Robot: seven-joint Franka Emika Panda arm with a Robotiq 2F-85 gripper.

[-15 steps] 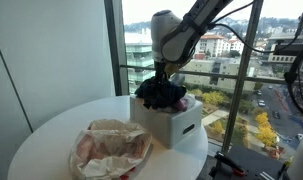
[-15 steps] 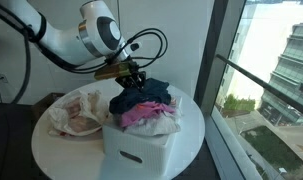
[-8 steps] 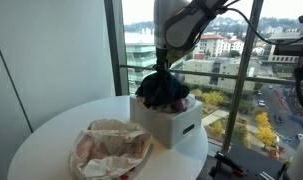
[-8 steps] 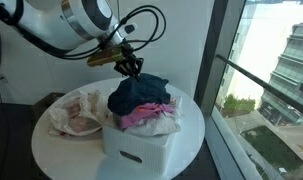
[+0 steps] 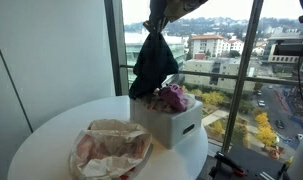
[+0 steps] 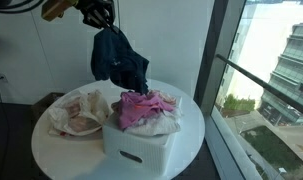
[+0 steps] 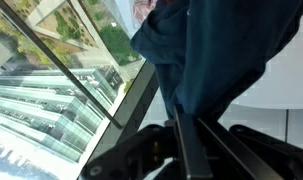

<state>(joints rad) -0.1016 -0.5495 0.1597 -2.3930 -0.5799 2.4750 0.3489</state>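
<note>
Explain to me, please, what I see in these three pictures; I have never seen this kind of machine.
This is a robot arm with a two-fingered tool at its end. Two pictures come from cameras standing outside the robot, in different places around a round white table by a window. The third comes from a camera on the wrist, looking along the tool's fingers. On the table stand a white box filled with pink clothes and, beside it, a crumpled, see-through plastic bag with pinkish things inside. The tool is shut on a dark blue garment, which hangs in the air above the box.
</note>
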